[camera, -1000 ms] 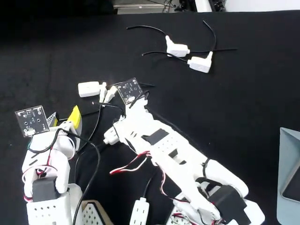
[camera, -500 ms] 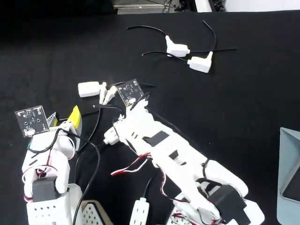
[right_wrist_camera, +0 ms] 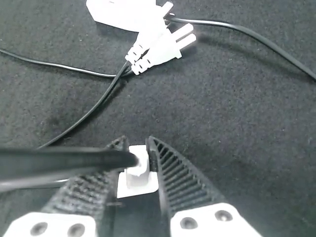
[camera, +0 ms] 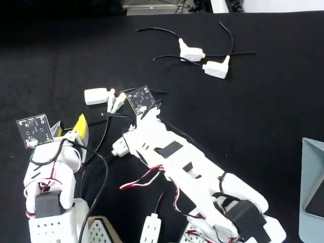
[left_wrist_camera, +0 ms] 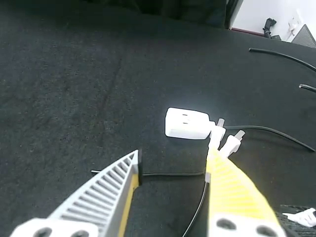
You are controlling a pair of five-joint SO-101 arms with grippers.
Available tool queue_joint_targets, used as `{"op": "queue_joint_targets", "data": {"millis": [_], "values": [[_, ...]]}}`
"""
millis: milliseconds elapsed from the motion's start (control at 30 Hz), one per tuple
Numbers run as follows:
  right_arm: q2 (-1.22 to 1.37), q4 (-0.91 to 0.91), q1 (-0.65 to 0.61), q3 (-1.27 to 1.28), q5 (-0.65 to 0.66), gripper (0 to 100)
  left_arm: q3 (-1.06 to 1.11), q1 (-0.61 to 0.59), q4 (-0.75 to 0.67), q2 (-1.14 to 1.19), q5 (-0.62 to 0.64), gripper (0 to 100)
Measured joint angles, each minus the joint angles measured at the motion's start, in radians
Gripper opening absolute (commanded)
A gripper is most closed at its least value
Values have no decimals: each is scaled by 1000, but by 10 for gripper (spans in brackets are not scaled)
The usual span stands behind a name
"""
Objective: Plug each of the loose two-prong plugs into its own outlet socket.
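A white outlet block [camera: 96, 95] lies left of centre on the black table, with two loose white two-prong plugs [camera: 115, 101] just to its right, prongs away from the arms. From the left wrist, the block [left_wrist_camera: 187, 123] and plugs [left_wrist_camera: 226, 139] lie ahead of my open left gripper [left_wrist_camera: 173, 160], which hovers apart from them. My right gripper [right_wrist_camera: 136, 145] is shut on a small white plug [right_wrist_camera: 138, 173] whose black cable trails off sideways. It sits just short of the two plugs [right_wrist_camera: 158, 44]. In the high view the right gripper [camera: 150, 108] lies under its marker board.
Two more white plug bodies [camera: 191, 51] [camera: 216, 69] with black cables lie at the far centre. A white power strip [camera: 150, 230] lies at the near edge between the arms. A grey bin [camera: 311, 192] stands at the right edge. Black leads cross near the left gripper [camera: 68, 125].
The right gripper has stayed still with its plug. The left arm and the loose plugs have not moved.
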Motion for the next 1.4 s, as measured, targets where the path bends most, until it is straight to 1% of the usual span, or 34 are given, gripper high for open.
{"op": "queue_joint_targets", "data": {"millis": [167,433,767,900,1033,1100,1200,1300,1400], "values": [[6,0,0,-2,0,11,0,0,0,0,0,223],[103,-3,2,-49,55,11,0,0,0,0,0,223],[106,-3,2,-51,110,11,0,0,0,0,0,223],[74,-8,0,-37,110,11,0,0,0,0,0,223],[-35,-25,0,46,112,11,0,0,-3,0,0,223],[-94,-25,0,83,112,11,2,0,-31,0,0,223],[-184,-25,-5,129,114,11,54,3,-114,0,0,223],[-255,-25,-40,172,115,11,104,60,-183,0,0,223],[-307,-25,-60,193,115,11,112,137,-210,0,0,223]]}}
